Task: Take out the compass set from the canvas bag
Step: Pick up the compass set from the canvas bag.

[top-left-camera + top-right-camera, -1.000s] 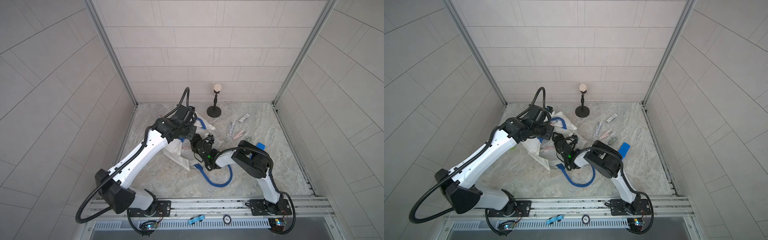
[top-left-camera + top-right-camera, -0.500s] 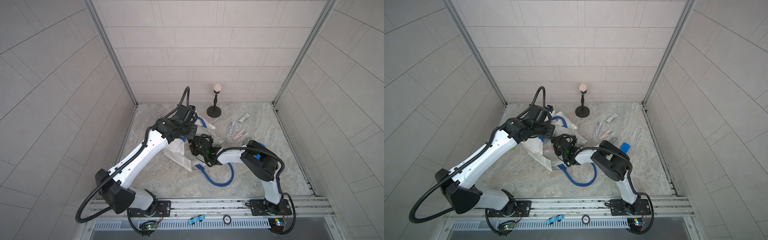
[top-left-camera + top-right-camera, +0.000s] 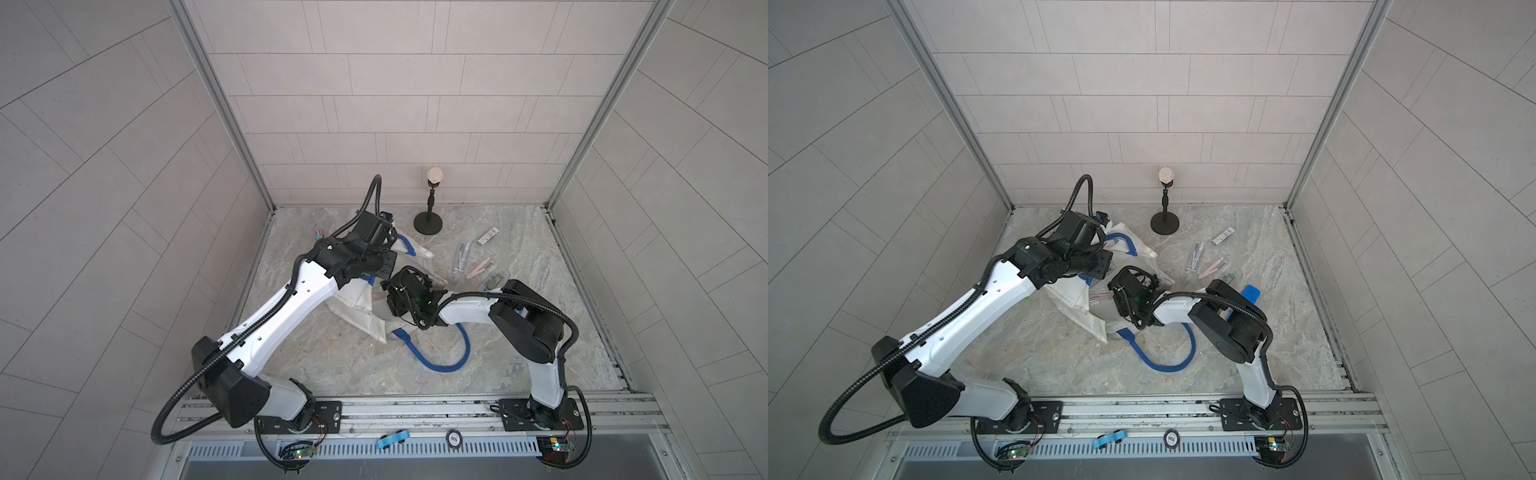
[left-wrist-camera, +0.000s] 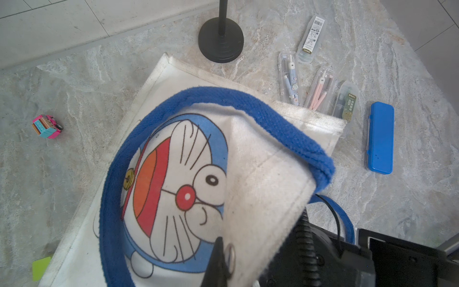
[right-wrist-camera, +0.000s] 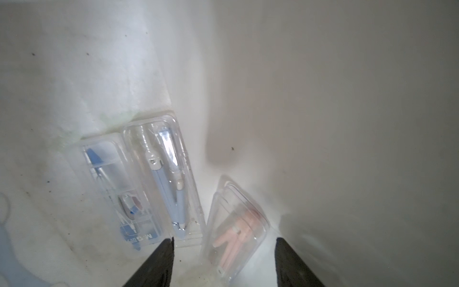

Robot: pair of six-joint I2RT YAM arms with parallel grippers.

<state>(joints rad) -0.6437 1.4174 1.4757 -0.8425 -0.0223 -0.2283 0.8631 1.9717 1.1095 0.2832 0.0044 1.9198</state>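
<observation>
Marble-look tabletop, tiled walls. Task partway, I'd say: few clear plastic cases (image 4: pixel 289 77) plus blue tin (image 4: pixel 380 138) lying outside canvas bag (image 3: pixel 355 303). Left gripper (image 4: pixel 221 258) pinched on soft bag rim, holding mouth up. Right gripper (image 5: pixel 224 242) inside bag, fingers wide, straddling pink compass set (image 5: pixel 236 231), not clamped yet. Two more glossy hard cases (image 5: pixel 169 179) just beside it. Grab and pull-out left.

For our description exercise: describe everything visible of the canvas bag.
The canvas bag is white cloth, soiled, with blue strap handles and a blue cartoon cat print. It lies crumpled on the marble table. The left gripper is shut on its rim, holding the mouth up; the open right gripper reaches inside, near three clear compass cases.
</observation>
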